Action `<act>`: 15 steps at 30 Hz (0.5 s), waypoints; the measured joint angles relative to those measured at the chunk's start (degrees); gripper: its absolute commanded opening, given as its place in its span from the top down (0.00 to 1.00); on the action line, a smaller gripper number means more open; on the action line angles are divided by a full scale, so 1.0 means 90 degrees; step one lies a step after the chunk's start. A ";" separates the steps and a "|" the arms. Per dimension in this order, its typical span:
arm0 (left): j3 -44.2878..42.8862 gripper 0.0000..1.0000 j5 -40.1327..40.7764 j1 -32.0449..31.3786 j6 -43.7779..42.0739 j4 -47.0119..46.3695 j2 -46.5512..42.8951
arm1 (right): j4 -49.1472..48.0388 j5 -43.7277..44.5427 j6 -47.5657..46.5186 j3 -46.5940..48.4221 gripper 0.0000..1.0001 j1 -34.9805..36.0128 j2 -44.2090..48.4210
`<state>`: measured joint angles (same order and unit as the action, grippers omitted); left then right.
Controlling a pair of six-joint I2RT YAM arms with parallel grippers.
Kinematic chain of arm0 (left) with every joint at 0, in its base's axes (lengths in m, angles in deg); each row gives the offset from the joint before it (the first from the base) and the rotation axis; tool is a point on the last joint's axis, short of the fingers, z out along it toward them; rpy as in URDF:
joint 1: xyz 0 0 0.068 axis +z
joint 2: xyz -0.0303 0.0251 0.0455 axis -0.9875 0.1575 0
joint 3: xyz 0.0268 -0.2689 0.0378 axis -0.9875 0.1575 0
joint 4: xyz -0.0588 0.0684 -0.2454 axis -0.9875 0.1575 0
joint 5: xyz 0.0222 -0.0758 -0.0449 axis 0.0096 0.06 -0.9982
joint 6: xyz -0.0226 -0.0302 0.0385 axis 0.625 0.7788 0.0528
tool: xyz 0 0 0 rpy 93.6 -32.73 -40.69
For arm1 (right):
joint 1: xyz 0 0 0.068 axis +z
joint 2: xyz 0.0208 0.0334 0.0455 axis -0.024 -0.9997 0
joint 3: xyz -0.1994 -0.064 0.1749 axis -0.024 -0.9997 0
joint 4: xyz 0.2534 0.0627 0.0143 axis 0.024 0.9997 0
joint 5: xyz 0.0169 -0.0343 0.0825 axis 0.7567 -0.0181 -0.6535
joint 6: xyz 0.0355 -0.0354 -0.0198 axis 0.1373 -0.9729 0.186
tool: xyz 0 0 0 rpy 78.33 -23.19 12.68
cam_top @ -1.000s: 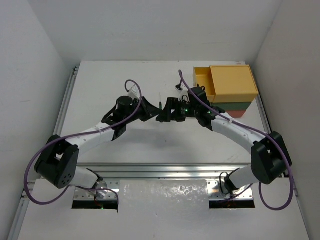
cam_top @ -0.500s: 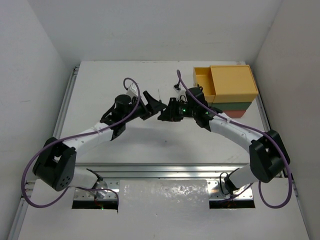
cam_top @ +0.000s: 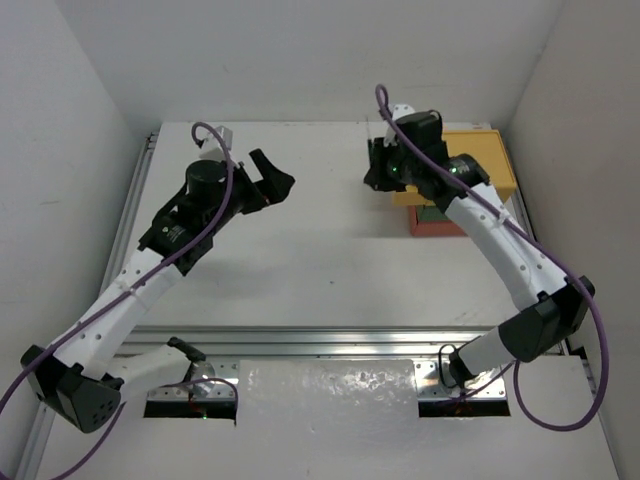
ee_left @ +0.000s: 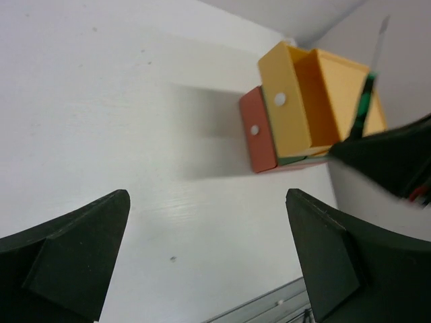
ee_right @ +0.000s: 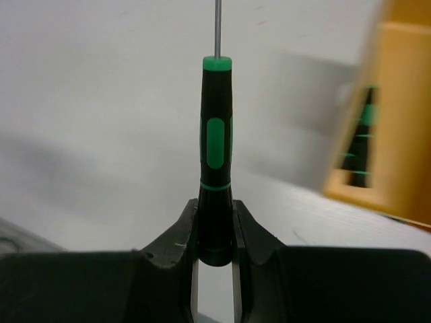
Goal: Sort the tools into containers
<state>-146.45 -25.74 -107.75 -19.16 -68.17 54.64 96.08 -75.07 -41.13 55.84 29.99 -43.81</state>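
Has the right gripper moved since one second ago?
Yes. The right gripper, holding a screwdriver, moved toward the far side and to the right, up to the yellow box.

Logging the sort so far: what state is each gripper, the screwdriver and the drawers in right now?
left gripper: jaws open, empty.
right gripper: jaws shut on screwdriver.
screwdriver: held by its handle end, shaft pointing away from the jaws.
yellow drawer: pulled open.
red-orange drawer: shut.
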 measured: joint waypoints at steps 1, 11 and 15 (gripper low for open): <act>0.0000 0.00 0.0027 0.0002 -0.0126 0.0182 -0.0092 | 0.0211 0.0129 -0.0095 0.0209 0.99 -0.0158 -0.0046; 0.1343 0.00 0.0585 0.0019 -0.1331 0.1486 -0.0937 | 0.1566 0.1297 -0.0865 0.1766 0.86 -0.1178 -0.1557; 0.1523 0.00 0.0658 0.0019 -0.1484 0.1749 -0.0848 | 0.1770 0.1350 -0.0933 0.1775 0.52 -0.1275 -0.1758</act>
<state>-132.75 -19.81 -107.57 -32.51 -52.43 47.01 112.01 -62.91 -49.52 71.82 18.52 -59.63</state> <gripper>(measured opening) 0.996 0.404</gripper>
